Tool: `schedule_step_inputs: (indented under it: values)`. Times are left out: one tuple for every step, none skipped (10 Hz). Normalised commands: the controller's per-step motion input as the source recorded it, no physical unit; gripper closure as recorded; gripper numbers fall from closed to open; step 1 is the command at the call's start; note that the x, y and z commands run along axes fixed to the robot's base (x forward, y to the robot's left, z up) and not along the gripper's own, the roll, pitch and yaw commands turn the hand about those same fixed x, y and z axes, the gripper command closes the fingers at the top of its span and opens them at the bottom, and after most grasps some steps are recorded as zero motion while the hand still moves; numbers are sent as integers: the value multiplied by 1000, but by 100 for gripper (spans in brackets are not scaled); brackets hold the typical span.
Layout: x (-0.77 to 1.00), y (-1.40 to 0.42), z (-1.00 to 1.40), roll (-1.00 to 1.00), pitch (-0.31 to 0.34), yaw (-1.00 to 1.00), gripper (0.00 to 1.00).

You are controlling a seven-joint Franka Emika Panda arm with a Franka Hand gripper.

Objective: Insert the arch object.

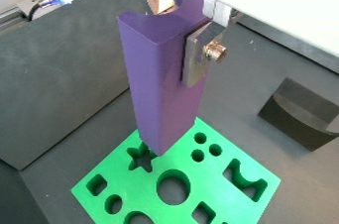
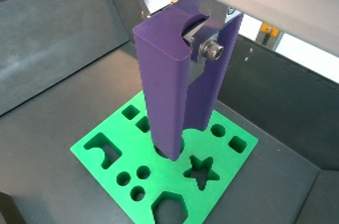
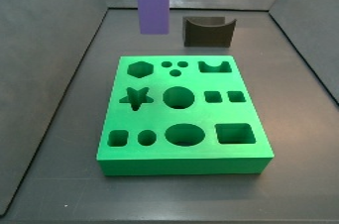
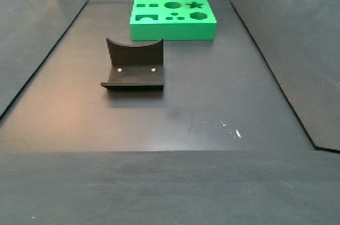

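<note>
My gripper [image 1: 169, 50] is shut on a tall purple column [image 1: 162, 79] with an arch-shaped cross-section, which I take as the arch object. A silver finger plate [image 1: 200, 52] with a brass bolt presses on its side. In a wrist view the finger [image 2: 201, 46] sits in the column's groove [image 2: 176, 79]. The column hangs upright above the green board [image 1: 259, 200], its lower end over the area between the star hole [image 1: 137, 158] and the large round hole [image 1: 173, 183]. The arch-shaped hole [image 1: 244, 176] lies apart from it. In a side view only the column [image 3: 154, 0] shows; the gripper is cut off.
The dark fixture [image 4: 133, 65] stands on the floor away from the green board [image 4: 173, 32]; it also shows in a side view [image 3: 208, 32] and a wrist view [image 1: 302, 112]. Grey bin walls [image 3: 79, 59] surround the floor.
</note>
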Motion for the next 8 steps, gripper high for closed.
schedule_step_inputs:
  values:
    - [177,23,-143,247,3,-274,100]
    - [337,51,-143,80,-31,-800,100]
    - [277,69,-169,86,-50,-874,100]
    - [491,106,-234,107,-30,-717,100]
    - [491,74,-271,156,-11,-729,100]
    - [406,71,-231,144,-3,-803,100]
    - [360,89,-189,113,-10,-837,100]
    - [386,189,-57,26,-10,-800,100]
